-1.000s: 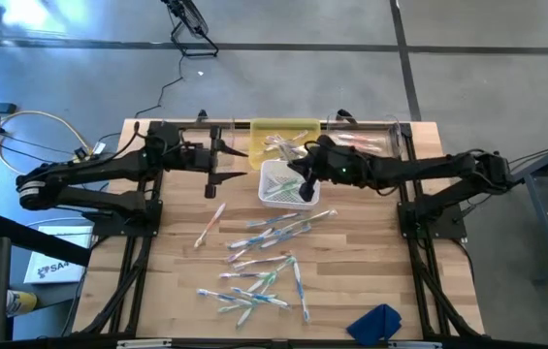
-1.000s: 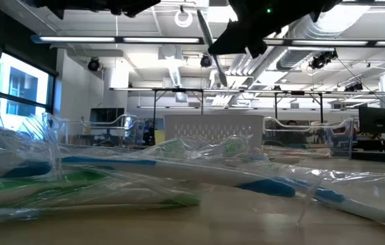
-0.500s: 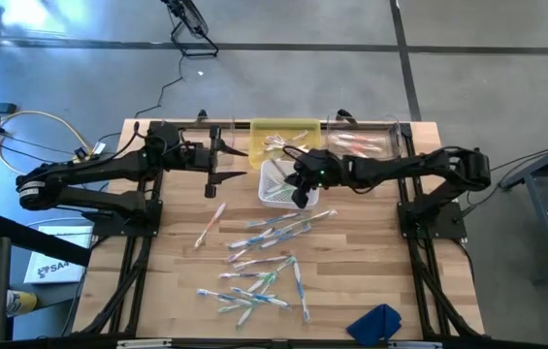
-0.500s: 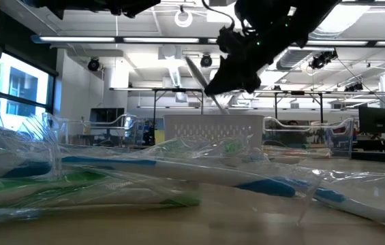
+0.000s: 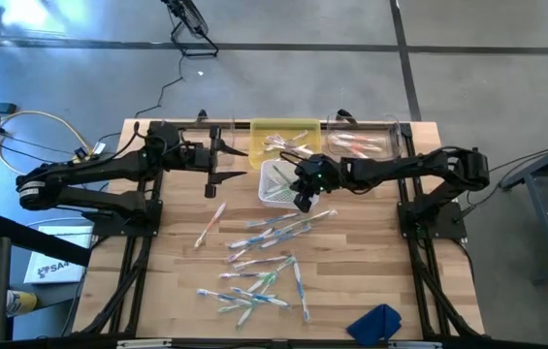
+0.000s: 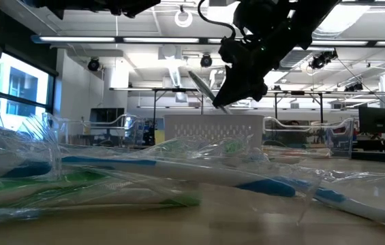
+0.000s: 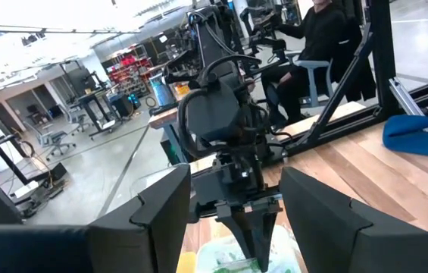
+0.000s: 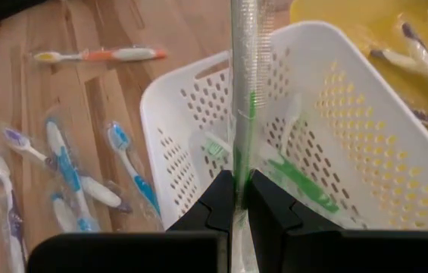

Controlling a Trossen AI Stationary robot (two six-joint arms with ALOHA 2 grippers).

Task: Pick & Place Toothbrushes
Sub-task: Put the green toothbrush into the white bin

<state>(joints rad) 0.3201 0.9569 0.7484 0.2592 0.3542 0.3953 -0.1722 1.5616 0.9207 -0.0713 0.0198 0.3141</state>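
Note:
Many wrapped toothbrushes (image 5: 266, 254) lie loose on the wooden table. A white perforated basket (image 5: 275, 184) stands at the far middle, with a green-and-white toothbrush (image 8: 298, 180) lying in it. My right gripper (image 5: 303, 196) hangs slanting down over the basket's near right part, shut on one clear-wrapped toothbrush with a green accent (image 8: 241, 91). From the low view this gripper (image 6: 227, 101) is just above the basket (image 6: 212, 128). My left gripper (image 5: 227, 163) waits open and level, left of the basket, holding nothing. My right gripper pinches the wrapped toothbrush (image 8: 240, 163) between its two fingers, near one end. The toothbrush runs crosswise to the fingers. It is lifted clear, its free end (image 6: 193, 75) slanting up over the basket.
A yellow bin (image 5: 298, 129) and a clear bin (image 5: 366, 143), both holding toothbrushes, stand behind the basket along the far edge. A blue cloth (image 5: 375, 323) lies at the near right. An orange-handled toothbrush (image 5: 210, 225) lies apart on the left. A person (image 7: 327, 34) sits beyond the table.
My right gripper has come down toward the white basket and shifted a little toward the table's left. It has tipped its fingers downward and rolled, still shut on the toothbrush, which has swung down with it.

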